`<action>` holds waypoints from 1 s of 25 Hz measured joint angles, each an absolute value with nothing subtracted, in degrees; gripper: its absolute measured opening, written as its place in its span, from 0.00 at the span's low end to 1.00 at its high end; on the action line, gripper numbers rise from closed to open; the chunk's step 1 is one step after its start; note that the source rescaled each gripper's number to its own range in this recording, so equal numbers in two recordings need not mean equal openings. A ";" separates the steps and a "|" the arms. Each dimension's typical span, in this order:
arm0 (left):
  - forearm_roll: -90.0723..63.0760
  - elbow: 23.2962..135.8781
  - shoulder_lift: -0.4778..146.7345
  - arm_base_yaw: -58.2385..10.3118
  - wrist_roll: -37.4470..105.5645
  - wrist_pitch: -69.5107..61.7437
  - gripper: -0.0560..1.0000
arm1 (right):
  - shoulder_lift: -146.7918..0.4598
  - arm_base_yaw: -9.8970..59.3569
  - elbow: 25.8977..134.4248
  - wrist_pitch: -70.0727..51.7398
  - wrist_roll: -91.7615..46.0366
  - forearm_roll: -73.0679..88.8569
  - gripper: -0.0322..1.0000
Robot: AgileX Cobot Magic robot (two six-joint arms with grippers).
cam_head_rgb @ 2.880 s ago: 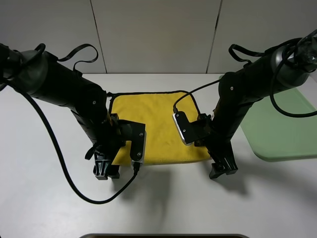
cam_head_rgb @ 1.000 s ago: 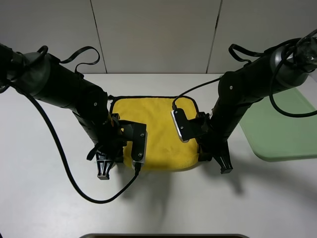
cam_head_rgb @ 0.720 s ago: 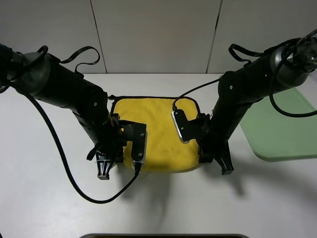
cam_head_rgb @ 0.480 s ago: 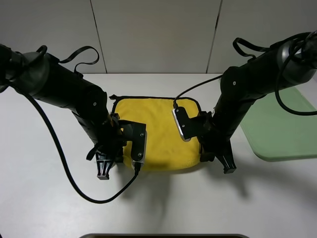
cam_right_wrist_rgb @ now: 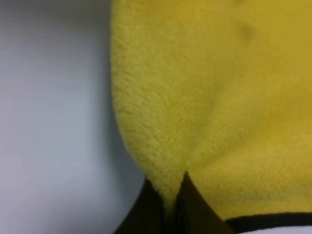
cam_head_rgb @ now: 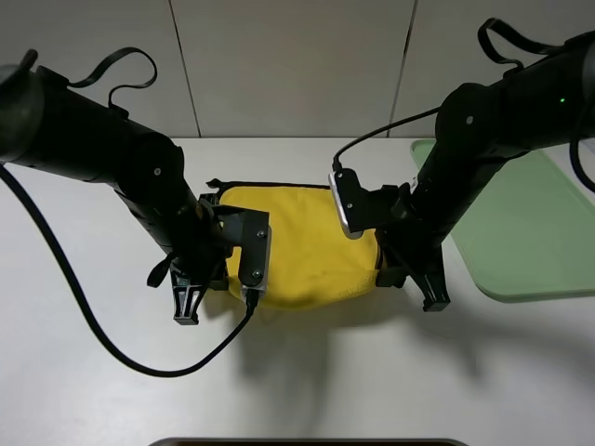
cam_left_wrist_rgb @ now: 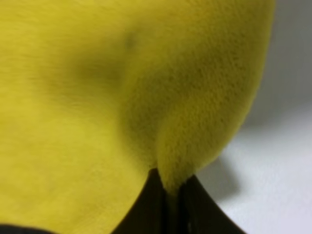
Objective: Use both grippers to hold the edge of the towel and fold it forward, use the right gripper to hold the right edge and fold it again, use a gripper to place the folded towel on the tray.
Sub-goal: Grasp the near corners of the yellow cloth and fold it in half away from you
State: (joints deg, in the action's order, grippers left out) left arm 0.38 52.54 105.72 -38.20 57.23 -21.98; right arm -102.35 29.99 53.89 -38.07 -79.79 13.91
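The yellow towel (cam_head_rgb: 302,246) lies in the middle of the white table, its near side raised off the surface and sagging between the two arms. My left gripper (cam_left_wrist_rgb: 170,207) is shut on the towel (cam_left_wrist_rgb: 122,97) at its near left edge, the plush pinched between the black fingers. My right gripper (cam_right_wrist_rgb: 170,209) is shut on the near right edge of the towel (cam_right_wrist_rgb: 219,97), with black trim (cam_right_wrist_rgb: 273,222) showing beside a finger. The far edge with its black binding (cam_head_rgb: 279,184) rests on the table. The pale-green tray (cam_head_rgb: 521,223) sits at the right, behind the right arm.
A black cable (cam_head_rgb: 93,325) loops from the left arm over the table at the front left. A dark object's edge (cam_head_rgb: 307,442) shows at the front border. Grey wall panels stand behind the table.
Both grippers have risen with the towel's near edge pinched. The near side has come off the table and the towel looks shorter front to back.
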 joint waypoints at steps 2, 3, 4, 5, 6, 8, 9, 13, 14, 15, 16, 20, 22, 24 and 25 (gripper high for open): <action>1.02 52.54 104.39 -38.20 57.23 -22.77 0.06 | -100.80 29.99 53.89 -38.88 -79.68 14.83 0.03; 1.58 52.54 103.62 -38.20 57.23 -23.01 0.06 | -100.07 29.99 53.89 -39.29 -79.55 15.03 0.03; 1.80 52.54 102.86 -38.20 57.23 -23.13 0.06 | -99.48 29.99 53.89 -39.56 -79.26 15.20 0.03; 1.91 52.54 102.14 -38.20 57.23 -23.27 0.06 | -98.77 29.99 53.89 -39.84 -78.86 15.36 0.03; 1.91 52.54 101.55 -38.20 57.23 -23.45 0.05 | -98.04 29.99 53.89 -40.13 -78.07 15.85 0.03; 1.97 52.54 100.25 -38.20 57.23 -23.99 0.05 | -96.60 29.99 53.89 -40.52 -76.28 16.42 0.03; 1.97 52.54 99.54 -38.20 57.23 -24.26 0.05 | -95.73 29.99 53.89 -40.51 -75.53 16.67 0.03; 1.97 52.54 97.35 -38.20 57.23 -25.47 0.05 | -92.42 29.99 53.89 -41.36 -73.49 16.96 0.03; 1.97 52.54 97.05 -38.20 57.23 -26.12 0.05 | -91.66 29.99 53.89 -41.99 -72.86 17.01 0.03; 1.92 52.54 96.88 -38.20 57.23 -27.14 0.05 | -91.01 29.99 53.89 -42.69 -72.63 17.06 0.03; 1.92 52.54 96.83 -38.20 57.23 -28.10 0.05 | -90.54 29.99 53.89 -43.47 -72.45 17.06 0.03; 1.73 52.54 96.15 -38.20 57.16 -31.07 0.05 | -89.47 32.31 53.89 -46.73 -70.95 15.39 0.03; 1.67 52.54 94.66 -38.20 57.16 -32.10 0.05 | -89.47 34.75 53.89 -47.32 -68.56 13.18 0.03; 1.62 52.54 93.17 -38.20 57.16 -33.12 0.05 | -89.47 37.14 53.89 -47.66 -64.82 10.41 0.03; 1.62 52.54 92.33 -38.20 57.16 -33.70 0.05 | -89.47 37.89 53.89 -47.91 -62.31 9.25 0.03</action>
State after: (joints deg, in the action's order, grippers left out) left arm 1.62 52.54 92.33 -38.20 57.16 -33.70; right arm -89.47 37.89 53.89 -47.91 -62.31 9.25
